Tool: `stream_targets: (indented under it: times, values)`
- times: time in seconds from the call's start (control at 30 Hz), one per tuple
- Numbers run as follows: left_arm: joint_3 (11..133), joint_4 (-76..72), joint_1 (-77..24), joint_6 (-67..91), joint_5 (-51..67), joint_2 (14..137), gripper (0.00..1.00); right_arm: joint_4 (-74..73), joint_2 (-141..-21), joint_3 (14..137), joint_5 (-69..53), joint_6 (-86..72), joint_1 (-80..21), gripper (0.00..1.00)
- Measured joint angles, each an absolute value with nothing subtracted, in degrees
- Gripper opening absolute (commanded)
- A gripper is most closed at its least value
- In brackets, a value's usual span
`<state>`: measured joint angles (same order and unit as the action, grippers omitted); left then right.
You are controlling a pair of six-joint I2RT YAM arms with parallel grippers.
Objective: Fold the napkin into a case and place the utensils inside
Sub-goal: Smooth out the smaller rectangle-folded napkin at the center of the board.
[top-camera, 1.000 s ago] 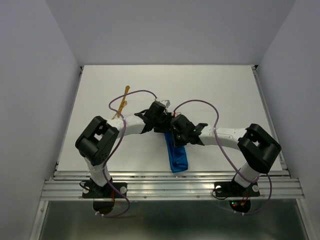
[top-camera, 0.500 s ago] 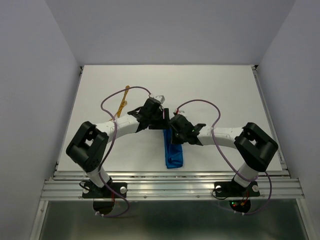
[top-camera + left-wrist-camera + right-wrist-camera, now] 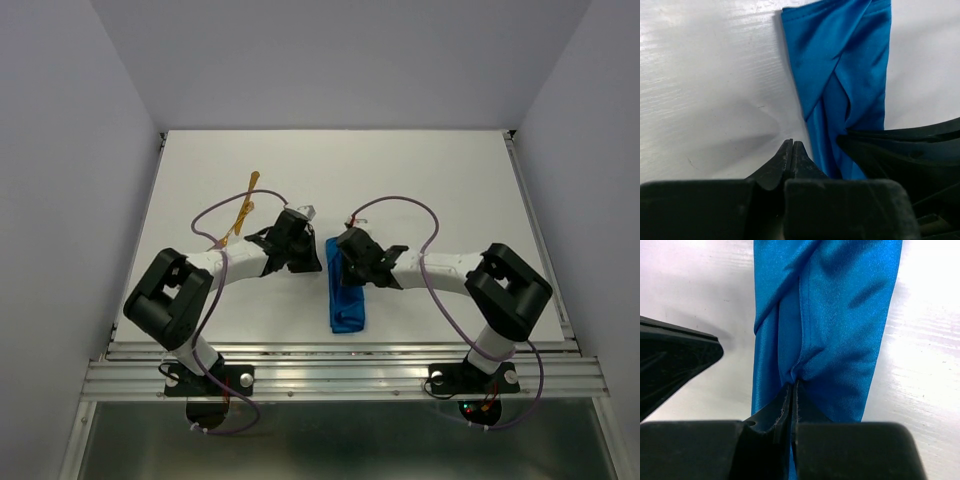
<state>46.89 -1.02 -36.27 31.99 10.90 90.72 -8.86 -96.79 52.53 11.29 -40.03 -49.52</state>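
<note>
- Napkin (image 3: 347, 300): a folded narrow strip, lying between the two arms.
- Right gripper (image 3: 792, 386): clenched on a pucker near the napkin's middle.
- Left gripper (image 3: 791, 146): clenched and empty, just left of the napkin.

I've got the left gripper (image 3: 791, 146) at bottom centre with its jaws pressed tight together and nothing between them, tips over the white surface (image 3: 705, 75) just left of the napkin (image 3: 850, 65). The napkin is a narrow bright blue strip running from the top right down toward the gripper, with diagonal flaps overlapping along its length. A black part (image 3: 910, 155) comes in from the right and covers the strip's lower end; I can't tell what it is from here.
</note>
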Motion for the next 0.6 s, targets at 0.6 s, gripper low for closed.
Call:
stream_targets:
  times: [0.6]
  values:
    - [45.15, -8.95, -36.38, 31.83, 21.28, 96.92, 0.00, -12.58, -98.41, 58.96, 13.74, -36.10, -49.52, 0.01]
